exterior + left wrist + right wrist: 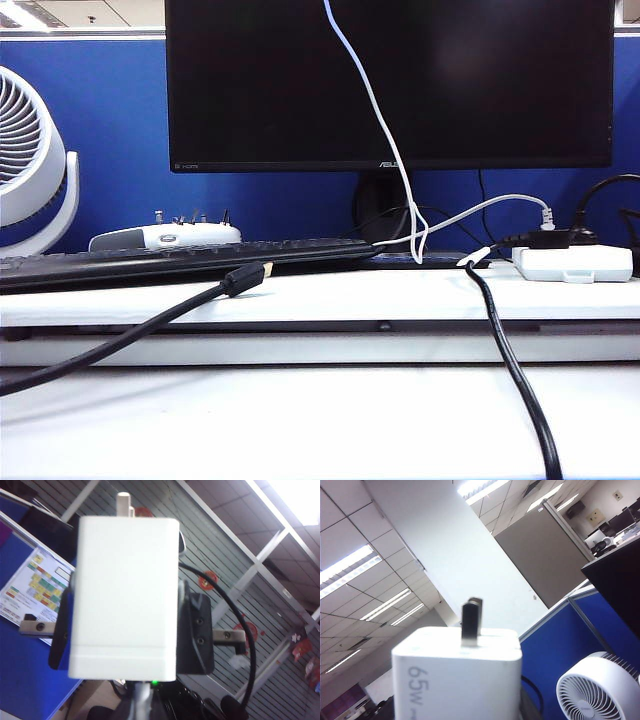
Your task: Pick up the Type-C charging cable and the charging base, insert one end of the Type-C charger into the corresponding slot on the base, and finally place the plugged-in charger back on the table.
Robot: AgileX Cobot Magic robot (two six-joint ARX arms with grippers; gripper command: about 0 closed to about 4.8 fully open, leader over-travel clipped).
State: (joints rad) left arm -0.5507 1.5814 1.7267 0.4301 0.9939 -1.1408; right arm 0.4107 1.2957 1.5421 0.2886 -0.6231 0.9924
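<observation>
Hanging down from above the exterior view, the Type-C charging cable (385,130) runs in front of the monitor (250,80) to the raised ledge of the table (300,420), behind the keyboard (150,262); neither gripper shows there. In the left wrist view the charging base (125,595) sits squarely in the right gripper (125,635). Its black fingers (195,630) are clamped on the block's two sides, and its prongs point up in the picture. The left gripper is pressed together, but its tips are too blurred to make out, so what it holds cannot be told. In the right wrist view the base fills the near foreground, prongs (471,617) pointing up, with a white fan (600,690) beyond; the fingers holding it are hidden.
</observation>
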